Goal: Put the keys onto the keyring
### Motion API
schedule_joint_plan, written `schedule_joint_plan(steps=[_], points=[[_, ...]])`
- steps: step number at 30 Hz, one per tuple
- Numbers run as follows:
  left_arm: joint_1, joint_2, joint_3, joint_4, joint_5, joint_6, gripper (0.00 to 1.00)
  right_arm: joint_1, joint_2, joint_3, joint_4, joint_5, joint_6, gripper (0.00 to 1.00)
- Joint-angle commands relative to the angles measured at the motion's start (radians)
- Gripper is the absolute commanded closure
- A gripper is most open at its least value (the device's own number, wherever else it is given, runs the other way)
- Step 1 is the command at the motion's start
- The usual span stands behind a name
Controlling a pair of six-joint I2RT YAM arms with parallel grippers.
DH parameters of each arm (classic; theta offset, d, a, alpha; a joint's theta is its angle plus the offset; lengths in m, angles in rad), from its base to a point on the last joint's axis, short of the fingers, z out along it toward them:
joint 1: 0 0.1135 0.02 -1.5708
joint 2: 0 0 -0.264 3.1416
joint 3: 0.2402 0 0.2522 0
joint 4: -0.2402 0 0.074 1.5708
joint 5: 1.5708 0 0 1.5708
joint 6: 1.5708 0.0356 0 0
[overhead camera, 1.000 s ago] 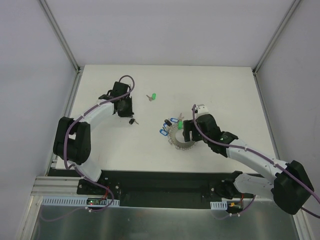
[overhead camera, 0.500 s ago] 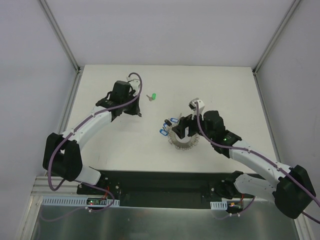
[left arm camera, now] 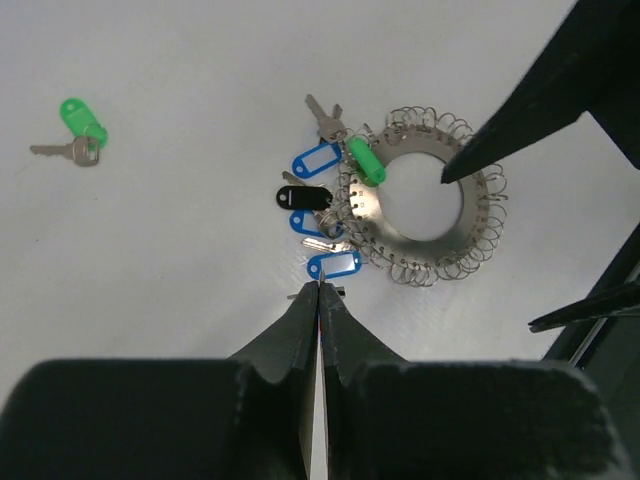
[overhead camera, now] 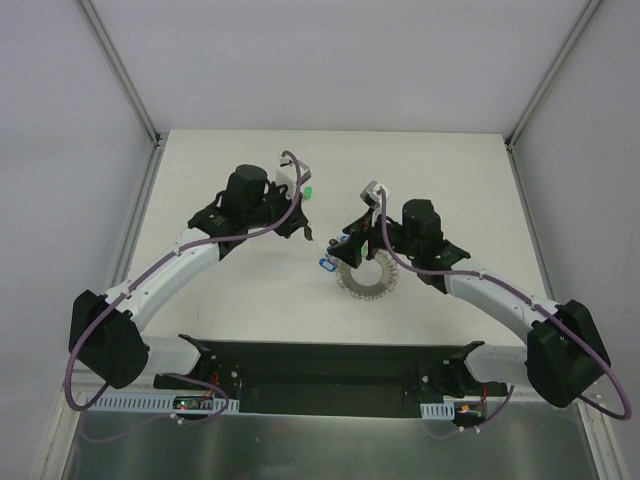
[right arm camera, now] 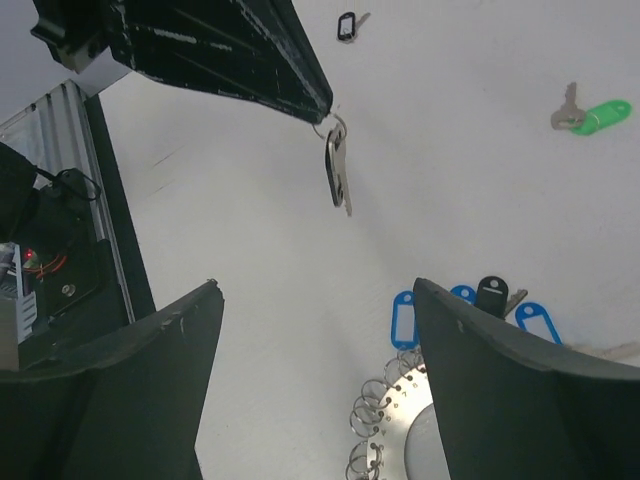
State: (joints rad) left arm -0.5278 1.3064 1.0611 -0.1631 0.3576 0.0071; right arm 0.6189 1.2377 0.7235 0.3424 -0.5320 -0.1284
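Observation:
The keyring (left arm camera: pixel 420 205) is a silver disc edged with wire loops; it lies on the white table (overhead camera: pixel 250 290), right of centre, as the top view shows (overhead camera: pixel 366 275). Blue, black and green tagged keys (left arm camera: pixel 318 195) cluster at its left edge. Another green key (overhead camera: pixel 308 193) lies apart on the table. My left gripper (left arm camera: pixel 320 288) is shut on a small key (right arm camera: pixel 338 175) that hangs from its tips, just left of the ring. My right gripper (right arm camera: pixel 315 290) is open above the ring's left side, nothing between its fingers.
A tiny black loop item (right arm camera: pixel 346 26) lies on the table behind the left gripper. Metal frame posts (overhead camera: pixel 120 70) and white walls enclose the table on three sides. The arm bases sit at the near edge (overhead camera: pixel 320 375).
My left arm has swung right from the table's left side to just beside the ring, carrying the key. My right gripper has shifted up and left over the ring, still open.

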Motion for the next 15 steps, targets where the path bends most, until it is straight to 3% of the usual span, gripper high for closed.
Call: schedule_joint_plan(steps=[1, 15], points=[[-0.04, -0.05, 0.01, 0.042, 0.099, 0.051, 1.0, -0.011, 0.032, 0.086, 0.086, -0.167, -0.065, 0.21], [-0.104, -0.107, 0.025, 0.039, 0.181, 0.079, 1.0, -0.016, 0.146, 0.2, 0.037, -0.329, -0.135, 0.29]])
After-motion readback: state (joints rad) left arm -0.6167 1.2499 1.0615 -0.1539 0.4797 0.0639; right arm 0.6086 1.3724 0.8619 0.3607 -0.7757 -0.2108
